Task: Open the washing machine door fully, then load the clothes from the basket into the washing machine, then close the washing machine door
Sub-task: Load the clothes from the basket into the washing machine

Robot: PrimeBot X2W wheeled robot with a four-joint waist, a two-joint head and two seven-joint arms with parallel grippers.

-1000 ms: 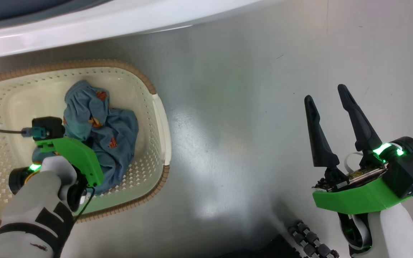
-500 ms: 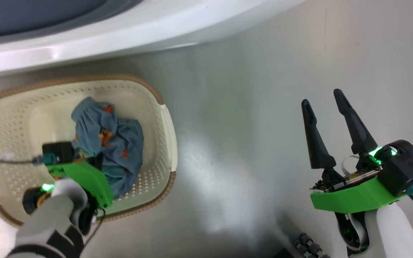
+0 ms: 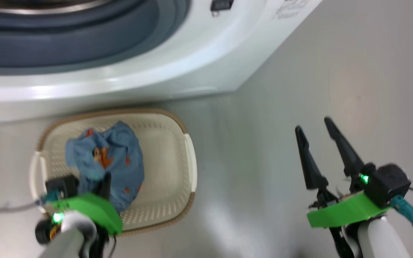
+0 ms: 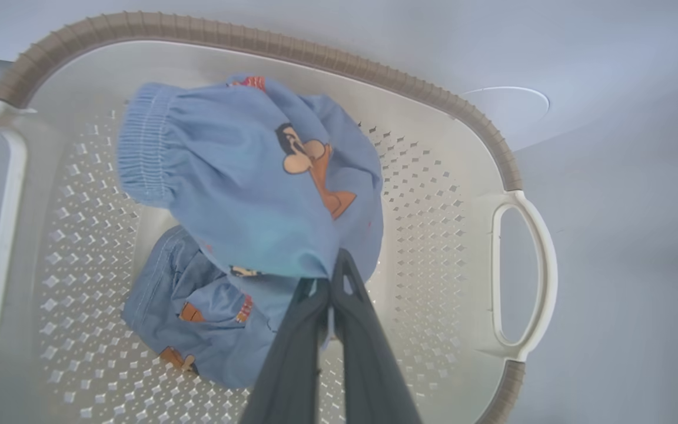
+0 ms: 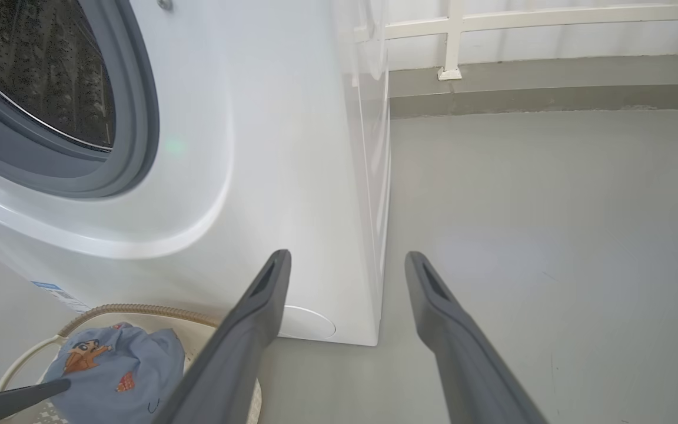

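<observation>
Left wrist view has the left gripper (image 4: 332, 277) with its jaws pinched together on a fold of the clothes (image 4: 245, 176). That edge grip probably lets the bundle hang free for lifting out of the basket (image 4: 374, 65). The right gripper (image 3: 312, 124) hovers over the floor (image 3: 264, 125), jaws wide and empty, clear of the washing machine (image 3: 156, 82), whose drum mouth stands uncovered.

Left claw (image 4: 332, 277) and clothes (image 4: 245, 176) now higher over the basket (image 4: 433, 88); head camera up toward the washing machine (image 3: 192, 71).
</observation>
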